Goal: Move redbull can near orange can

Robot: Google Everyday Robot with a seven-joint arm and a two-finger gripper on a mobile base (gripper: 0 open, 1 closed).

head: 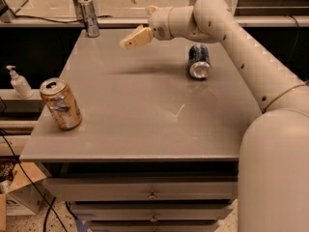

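Note:
The redbull can (89,17), slim and silver-grey, stands upright at the table's far left corner. The orange can (60,104), copper with pale markings and a silver top, stands near the front left edge. My gripper (134,37) hangs above the far middle of the table, pointing left toward the redbull can and about a hand's width to its right. It holds nothing.
A blue can (199,61) lies on its side at the far right of the grey table (159,120). My arm (241,47) reaches over it from the right. A white pump bottle (19,82) stands on a shelf left of the table. Drawers sit below the tabletop.

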